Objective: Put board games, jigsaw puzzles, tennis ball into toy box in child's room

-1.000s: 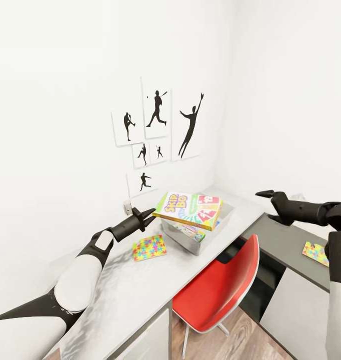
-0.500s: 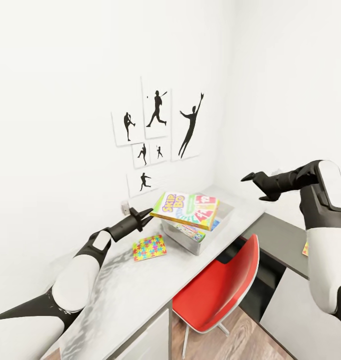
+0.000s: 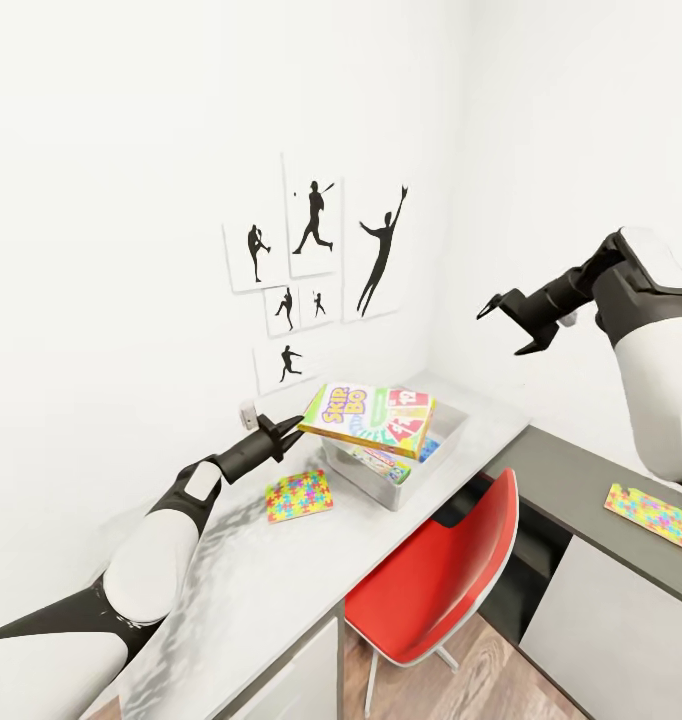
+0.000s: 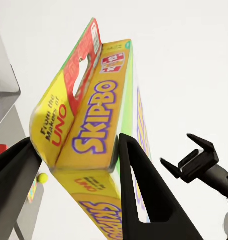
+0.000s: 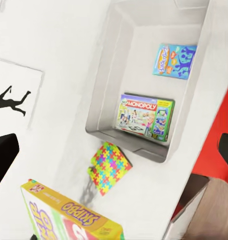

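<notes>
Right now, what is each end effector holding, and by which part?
Left end effector grips the flat yellow-edged Skip-Bo game box by its end edge; right end effector holds nothing.

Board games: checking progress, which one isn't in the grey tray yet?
The yellow-edged Skip-Bo box, held above the tray by the left end effector; Monopoly and the blue one lie inside.

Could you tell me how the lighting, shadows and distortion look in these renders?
Head view: flat bright light, a soft mottled shadow on the table beside the jigsaw puzzle, walls bowed by wide-angle distortion. Left wrist view: the Skip-Bo box looms stretched but sharp. Right wrist view: the toy box looks evenly lit, without glare.
</notes>
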Available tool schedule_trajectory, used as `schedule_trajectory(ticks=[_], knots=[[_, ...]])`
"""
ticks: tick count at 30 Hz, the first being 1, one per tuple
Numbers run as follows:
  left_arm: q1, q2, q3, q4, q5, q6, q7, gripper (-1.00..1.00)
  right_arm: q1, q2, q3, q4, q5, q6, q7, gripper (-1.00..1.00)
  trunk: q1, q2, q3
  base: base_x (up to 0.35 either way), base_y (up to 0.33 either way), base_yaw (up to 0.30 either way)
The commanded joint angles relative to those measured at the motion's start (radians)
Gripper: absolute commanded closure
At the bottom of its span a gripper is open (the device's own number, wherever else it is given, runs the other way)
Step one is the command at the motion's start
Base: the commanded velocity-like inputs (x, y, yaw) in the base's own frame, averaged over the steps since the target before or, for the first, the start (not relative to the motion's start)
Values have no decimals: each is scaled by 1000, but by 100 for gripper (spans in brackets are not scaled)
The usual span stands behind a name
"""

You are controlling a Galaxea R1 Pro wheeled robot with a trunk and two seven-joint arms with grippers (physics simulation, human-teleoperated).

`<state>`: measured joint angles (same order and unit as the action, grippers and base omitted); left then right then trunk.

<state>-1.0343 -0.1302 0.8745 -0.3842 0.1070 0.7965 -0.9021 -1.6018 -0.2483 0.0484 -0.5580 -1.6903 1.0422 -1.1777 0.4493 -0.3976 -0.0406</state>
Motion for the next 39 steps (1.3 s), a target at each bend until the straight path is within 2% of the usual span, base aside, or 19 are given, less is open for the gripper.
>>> schedule_trajectory(ticks=[1, 5, 7, 11, 14, 20, 24, 29, 36, 39], knots=[[-1, -1, 4, -1, 2, 7, 0, 100, -10, 0, 11, 10, -10, 5, -9, -100, 1, -2, -3, 0, 0, 0], [-1, 0, 6, -1, 2, 7, 0, 100, -22, -3, 23, 14, -12, 5, -10, -100, 1, -2, -3, 0, 0, 0], [-1, -1, 8, -1, 2, 7, 0, 100, -24, -7, 42, -2, -12, 5, -9, -100, 1, -2, -3, 0, 0, 0], [-1, 0, 10, -1, 2, 8, 4, 100, -25, -3, 183, -24, -10, 5, -6, -100, 1, -2, -3, 0, 0, 0], [-1, 0, 10, -1, 2, 8, 3, 100, -26, -4, 217, -28, -13, 5, 1, -100, 1, -2, -3, 0, 0, 0], [-1, -4, 12, -1, 2, -2, 13, 100, -26, -4, 231, -29, -11, 4, 43, -100, 1, -2, -3, 0, -162, 0], [-1, -6, 19, -1, 3, -24, 25, 100, -26, -7, 232, -29, -11, 4, 47, -100, 1, -2, -3, 0, -176, 0], [-1, -7, 68, -1, 3, -41, 55, 100, -25, 0, 232, -30, -10, 3, 48, -100, 1, -2, -3, 0, -61, 0], [-1, -8, 80, -1, 3, -46, 68, 100, -25, 3, 233, -29, -10, -15, 49, -100, 1, -2, -3, -5, -28, 0], [-1, -8, 81, -1, 3, -69, 74, 100, -24, 2, 234, -29, -10, -27, 52, -100, 1, -2, -3, -62, -201, 0]])
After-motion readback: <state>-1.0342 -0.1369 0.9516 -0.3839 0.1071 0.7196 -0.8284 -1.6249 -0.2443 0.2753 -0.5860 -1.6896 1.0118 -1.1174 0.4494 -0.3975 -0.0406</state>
